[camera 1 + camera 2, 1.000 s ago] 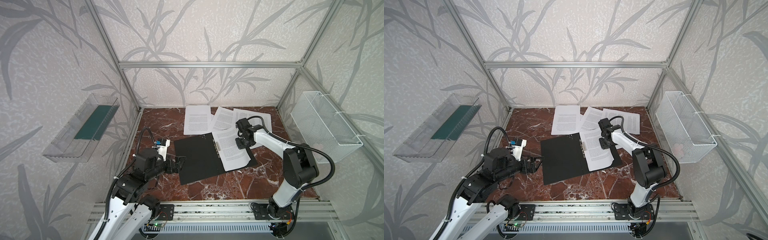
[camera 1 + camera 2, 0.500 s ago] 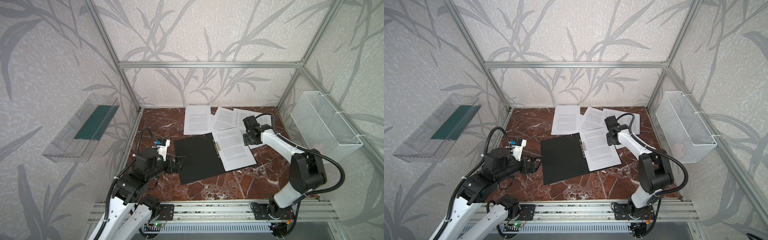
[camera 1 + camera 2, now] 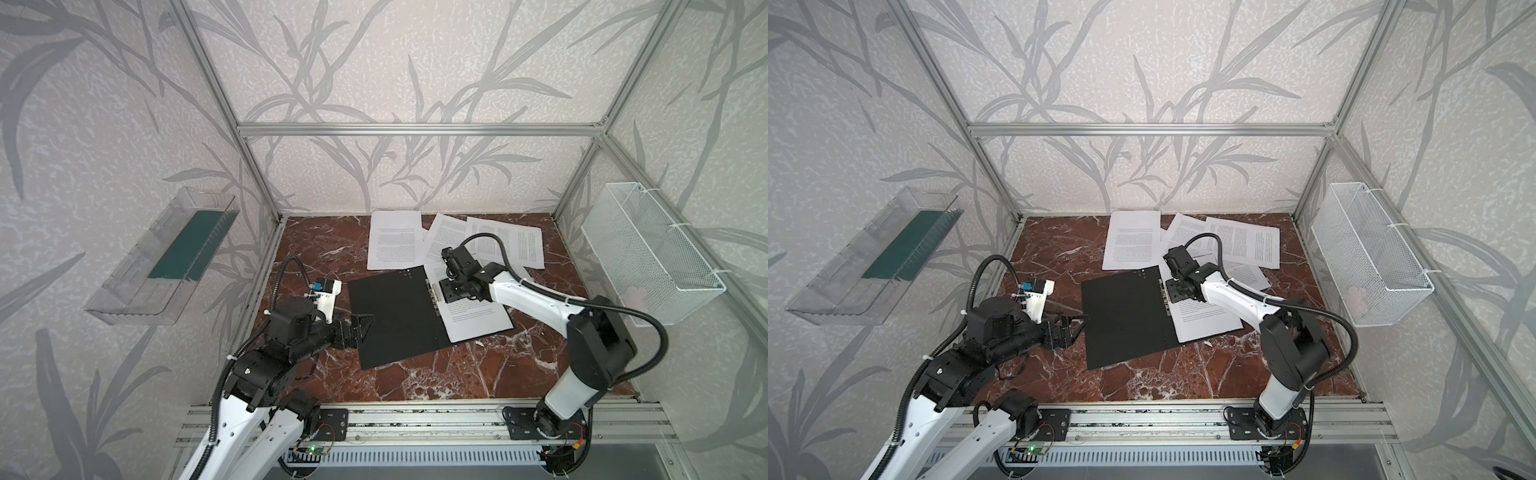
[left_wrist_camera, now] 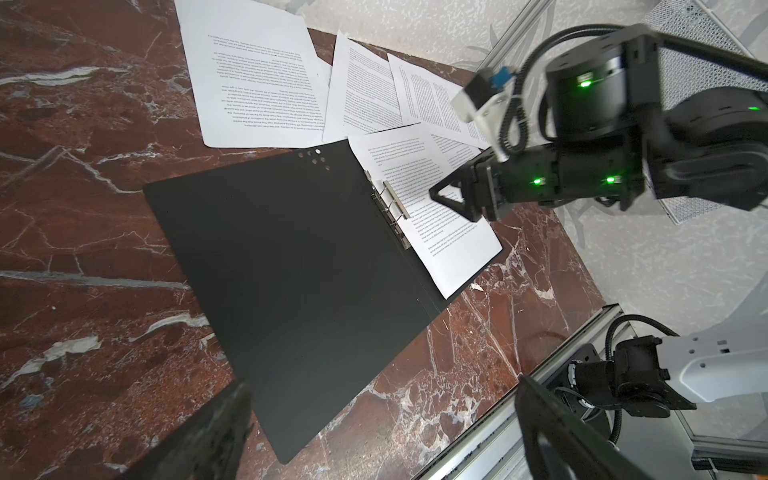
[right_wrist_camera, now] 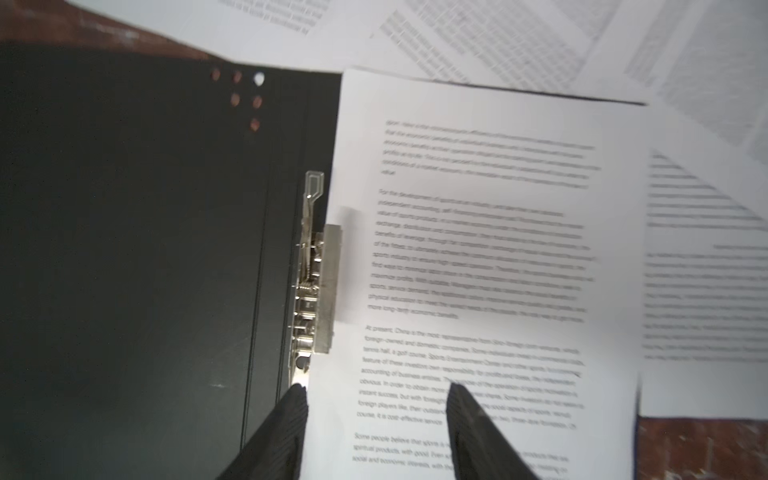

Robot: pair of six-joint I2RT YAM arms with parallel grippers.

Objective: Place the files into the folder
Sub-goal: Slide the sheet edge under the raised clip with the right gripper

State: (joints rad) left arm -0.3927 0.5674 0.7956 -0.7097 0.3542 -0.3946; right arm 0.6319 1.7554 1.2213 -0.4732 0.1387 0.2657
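The folder (image 3: pixel 390 316) (image 3: pixel 1125 316) (image 4: pixel 291 257) (image 5: pixel 124 249) lies open on the marble table, black inside up. Its metal clip bar (image 4: pixel 395 203) (image 5: pixel 328 291) runs along the spine. One printed sheet (image 3: pixel 478 320) (image 3: pixel 1208 320) (image 5: pixel 478 249) lies flat on its right half. More files (image 3: pixel 395 241) (image 3: pixel 1246 245) (image 4: pixel 249 70) lie loose behind the folder. My right gripper (image 3: pixel 446 291) (image 3: pixel 1173 289) (image 4: pixel 453 203) (image 5: pixel 376 390) hovers open over the sheet's edge beside the clip bar, holding nothing. My left gripper (image 3: pixel 361 326) (image 3: pixel 1075 324) (image 4: pixel 382 386) stands wide open at the folder's left edge.
A clear plastic tray (image 3: pixel 158 266) hangs on the left wall and a white wire basket (image 3: pixel 652 249) on the right wall. Aluminium frame posts stand at the back corners, and a rail (image 3: pixel 415 419) runs along the table's front.
My right gripper has opened and let go of the sheet, which now lies flat in the folder. It then moved left to the clip bar. The left arm has stayed still.
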